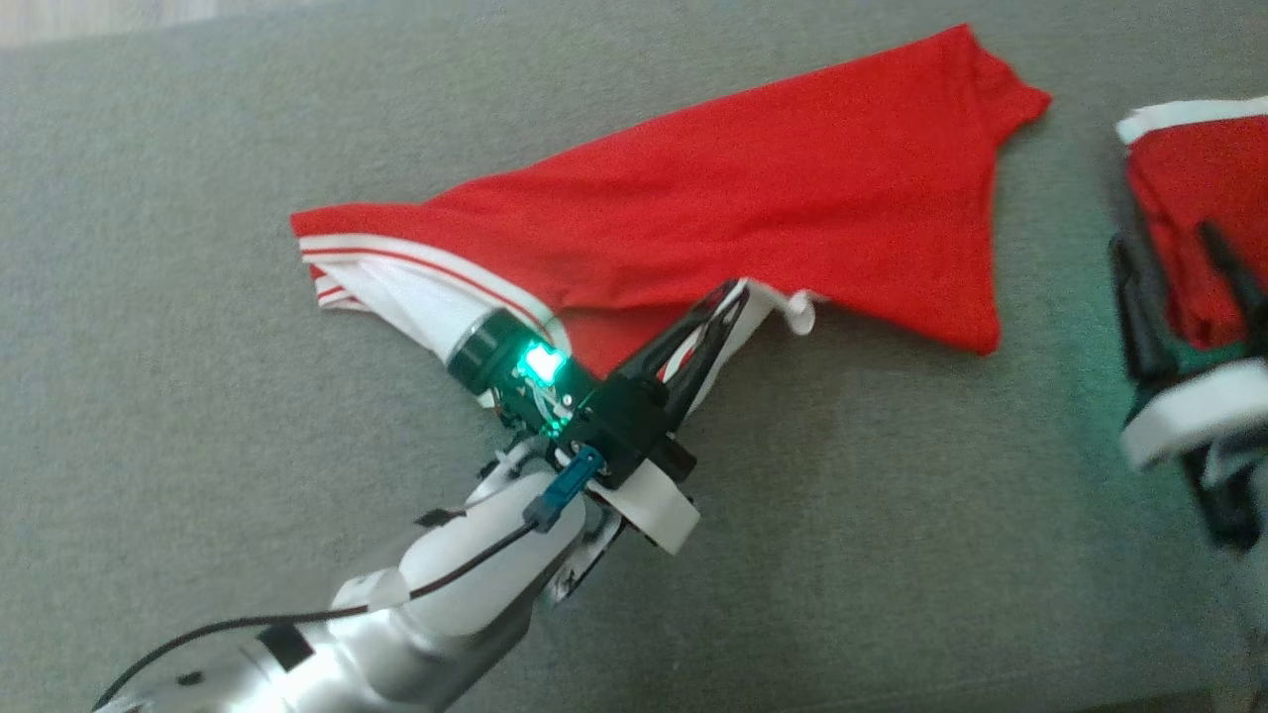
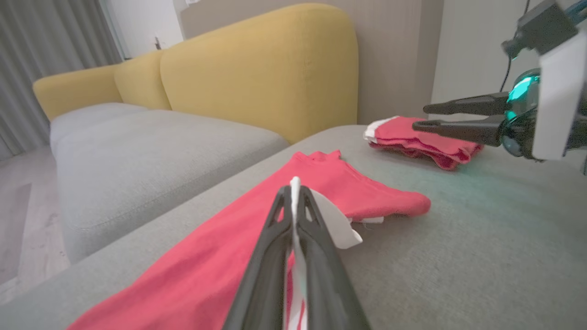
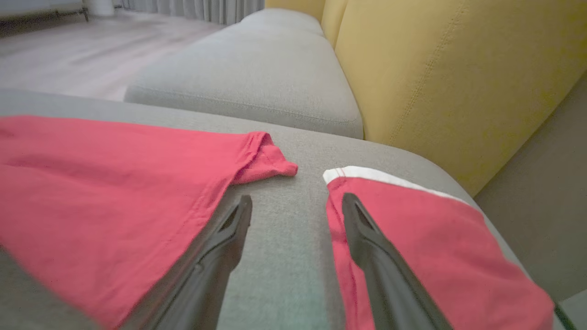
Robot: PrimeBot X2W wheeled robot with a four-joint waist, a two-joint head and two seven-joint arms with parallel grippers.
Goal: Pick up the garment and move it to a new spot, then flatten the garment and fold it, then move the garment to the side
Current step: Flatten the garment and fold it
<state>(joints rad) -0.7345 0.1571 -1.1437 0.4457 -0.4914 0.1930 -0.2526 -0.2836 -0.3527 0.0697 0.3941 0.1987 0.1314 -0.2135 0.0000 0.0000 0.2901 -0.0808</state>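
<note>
On the broad grey cushion (image 1: 892, 515) in front of the robot, the red garment (image 1: 753, 208) lies spread in a rough triangle, one pointed corner toward the far right, a white band with red stripes (image 1: 396, 259) at its left end; its near edge is lifted slightly where the left gripper (image 1: 728, 302) has it. That gripper is clenched on the garment's white edge; in the left wrist view a white strip of cloth is pinched flat between the two dark fingers (image 2: 275, 247), and a white flap juts out just beside them. A green light (image 1: 540, 364) glows on the left wrist.

At the right edge of the cushion a second, folded red piece with white trim (image 1: 1199, 168) rests apart from the garment, bare grey fabric between them; the right gripper (image 3: 297, 199) hangs over that gap with its fingers spread wide and nothing between them; whether either finger touches cloth I cannot tell. A greenish tint falls on the cushion near it.

Beyond the cushion stands a sofa with a mustard-yellow backrest (image 2: 257, 68) and pale grey seat cushions (image 2: 151, 151); past it are a light wooden floor (image 3: 91, 50), grey curtains (image 2: 46, 36) and a plain pale wall (image 2: 467, 46).
</note>
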